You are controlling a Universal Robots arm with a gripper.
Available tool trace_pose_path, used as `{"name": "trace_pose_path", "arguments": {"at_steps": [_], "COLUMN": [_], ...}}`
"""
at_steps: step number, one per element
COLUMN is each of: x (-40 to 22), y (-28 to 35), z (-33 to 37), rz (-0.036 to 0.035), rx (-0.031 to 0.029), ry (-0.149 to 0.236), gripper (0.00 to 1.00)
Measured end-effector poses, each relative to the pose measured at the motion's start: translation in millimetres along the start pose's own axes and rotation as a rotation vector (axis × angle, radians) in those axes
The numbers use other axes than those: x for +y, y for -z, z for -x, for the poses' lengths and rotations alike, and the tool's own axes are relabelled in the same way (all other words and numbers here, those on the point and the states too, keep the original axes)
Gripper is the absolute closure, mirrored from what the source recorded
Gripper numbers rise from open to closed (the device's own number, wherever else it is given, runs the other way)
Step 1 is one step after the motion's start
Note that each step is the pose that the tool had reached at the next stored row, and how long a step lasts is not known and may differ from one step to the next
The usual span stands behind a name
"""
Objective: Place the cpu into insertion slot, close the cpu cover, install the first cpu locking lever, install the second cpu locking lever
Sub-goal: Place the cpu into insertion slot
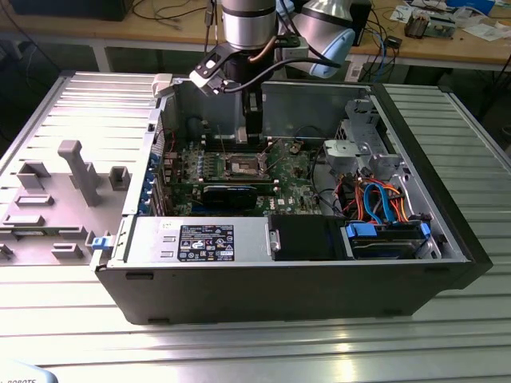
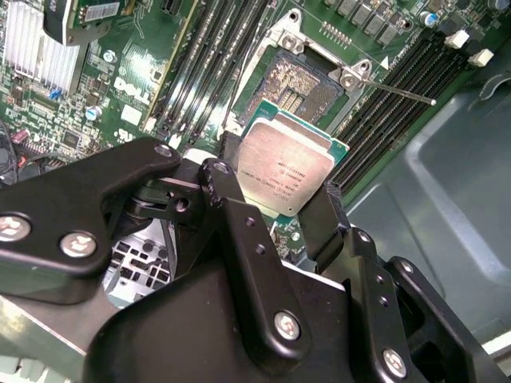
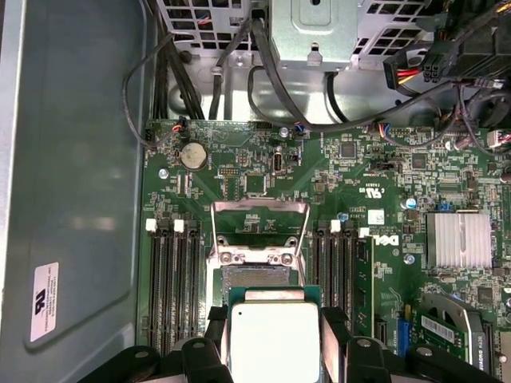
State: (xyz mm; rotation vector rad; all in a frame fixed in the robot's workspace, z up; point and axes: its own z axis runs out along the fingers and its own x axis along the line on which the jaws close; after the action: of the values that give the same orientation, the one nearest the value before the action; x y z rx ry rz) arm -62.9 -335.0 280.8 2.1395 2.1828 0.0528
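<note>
My gripper [image 2: 278, 190] is shut on the cpu [image 2: 287, 163], a flat square chip with a dull silver top on a green edge. Black fingers [image 2: 223, 179] press two opposite sides of it, as the first wrist view shows for the cpu [image 3: 274, 339] too. The chip hangs tilted just above and partly over the insertion slot [image 2: 302, 80], whose dark contact field lies bare. The cpu cover [image 3: 259, 231] stands raised at one edge of the insertion slot [image 3: 257, 279]. A thin locking lever [image 2: 399, 92] sticks out beside it. In the exterior view the gripper [image 1: 252, 132] reaches into the open computer case above the insertion slot [image 1: 242, 166].
Long black memory slots [image 3: 172, 279] flank the socket on both sides. A finned heatsink [image 3: 461, 239] and a long black card [image 1: 230, 194] sit nearby. A drive cage [image 1: 359, 148], cables [image 1: 375, 199] and the case walls [image 1: 319, 104] close in the board. A grey fixture [image 1: 72, 171] lies on the exterior view's left.
</note>
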Motion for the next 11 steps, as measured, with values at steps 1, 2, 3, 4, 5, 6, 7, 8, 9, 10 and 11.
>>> {"name": "trace_pose_path", "arguments": {"at_steps": [1, 2, 3, 4, 5, 6, 7, 8, 9, 10, 11], "x": [-0.4, -0.7, -1.5, -2.1, -2.8, -3.3, -3.8, -4.5, -5.6, -6.1, -6.8], "y": [-1.8, -3.7, -7.7, -11.6, -14.4, -16.1, -18.0, -20.6, -24.6, -27.7, -31.3], "z": [-0.1, -0.2, -0.3, -0.5, -0.6, -0.7, -0.8, -0.9, -1.0, -1.1, -1.3], "rz": [-0.0001, -0.0002, -0.0002, 0.0, 0.0001, 0.0001, 0.0001, 0.0001, 0.0, 0.0, 0.0], "rx": [0.0001, 0.0, 0.0, 0.0004, 0.0006, 0.0005, 0.0007, 0.0007, 0.0007, 0.0007, 0.0007], "ry": [0.0, 0.0, 0.001, 0.004, 0.007, 0.007, 0.007, 0.007, 0.007, 0.007, 0.006], "gripper": [0.46, 0.46, 0.46, 0.46, 0.46, 0.46, 0.46, 0.46, 0.46, 0.46, 0.46]}}
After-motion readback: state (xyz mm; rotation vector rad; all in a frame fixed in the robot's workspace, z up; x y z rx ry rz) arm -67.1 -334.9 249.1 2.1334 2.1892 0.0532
